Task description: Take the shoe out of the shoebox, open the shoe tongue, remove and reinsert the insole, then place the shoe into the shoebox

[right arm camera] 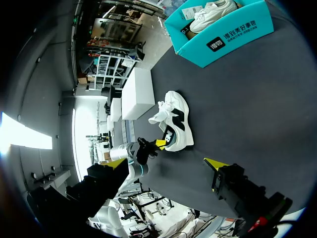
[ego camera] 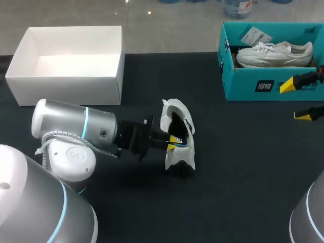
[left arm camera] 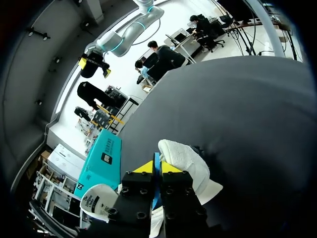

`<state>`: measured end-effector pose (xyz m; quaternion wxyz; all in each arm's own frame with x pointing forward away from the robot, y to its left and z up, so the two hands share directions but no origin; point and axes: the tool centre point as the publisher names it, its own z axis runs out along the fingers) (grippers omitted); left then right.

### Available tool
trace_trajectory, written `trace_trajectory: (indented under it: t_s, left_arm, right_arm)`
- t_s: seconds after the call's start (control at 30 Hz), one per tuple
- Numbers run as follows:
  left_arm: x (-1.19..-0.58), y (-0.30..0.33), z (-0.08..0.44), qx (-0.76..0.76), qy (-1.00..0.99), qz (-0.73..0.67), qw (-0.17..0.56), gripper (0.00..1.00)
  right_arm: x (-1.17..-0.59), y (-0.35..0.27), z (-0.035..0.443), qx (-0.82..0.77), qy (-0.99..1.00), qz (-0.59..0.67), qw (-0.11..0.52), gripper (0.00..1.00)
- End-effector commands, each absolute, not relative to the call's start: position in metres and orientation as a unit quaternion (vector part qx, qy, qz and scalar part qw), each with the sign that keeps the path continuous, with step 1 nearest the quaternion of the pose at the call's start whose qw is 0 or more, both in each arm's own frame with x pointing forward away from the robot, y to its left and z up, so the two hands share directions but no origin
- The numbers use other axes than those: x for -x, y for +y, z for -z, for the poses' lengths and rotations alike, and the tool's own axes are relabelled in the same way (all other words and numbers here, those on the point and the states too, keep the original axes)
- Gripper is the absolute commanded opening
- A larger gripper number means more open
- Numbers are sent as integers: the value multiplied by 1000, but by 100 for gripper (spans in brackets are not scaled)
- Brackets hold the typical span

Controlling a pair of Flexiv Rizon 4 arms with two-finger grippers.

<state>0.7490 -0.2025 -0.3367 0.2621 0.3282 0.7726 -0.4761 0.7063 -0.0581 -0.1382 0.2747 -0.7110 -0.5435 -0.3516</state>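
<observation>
A white shoe with black panels (ego camera: 178,132) stands on its sole in the middle of the dark table. My left gripper (ego camera: 175,140) reaches into its opening from the left. In the left wrist view its yellow fingertips (left arm camera: 171,167) stand close together, shut on a thin blue strip, the insole's edge (left arm camera: 156,171), with the white shoe (left arm camera: 185,159) just ahead. My right gripper (ego camera: 295,100) hangs open near the table's right edge, in front of the teal shoebox (ego camera: 243,81), holding nothing. The right wrist view shows the shoe (right arm camera: 174,124) from afar with the left gripper (right arm camera: 159,144) at it.
The teal shoebox (right arm camera: 223,34) at the back right holds a second white shoe (ego camera: 273,54) and a tag. An open white box (ego camera: 68,83) stands at the back left. The left arm's grey body (ego camera: 76,129) lies across the table's left side.
</observation>
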Motion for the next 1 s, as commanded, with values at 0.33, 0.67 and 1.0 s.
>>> trace_trajectory:
  t_s: [0.33,0.67,1.0]
  left_arm:
    - [-769,-227,352,-296,781,486,258,0]
    - [-761,-212,325,-311,773,484,267,41]
    - [-760,-204,329,-318,780,470,264,6]
  right_arm:
    - [-706,-58,139,712,-543,351,274,100]
    - [-706,-58,139,712,-543,351,274,100]
    - [-706,-58,139,712,-543,351,274,100]
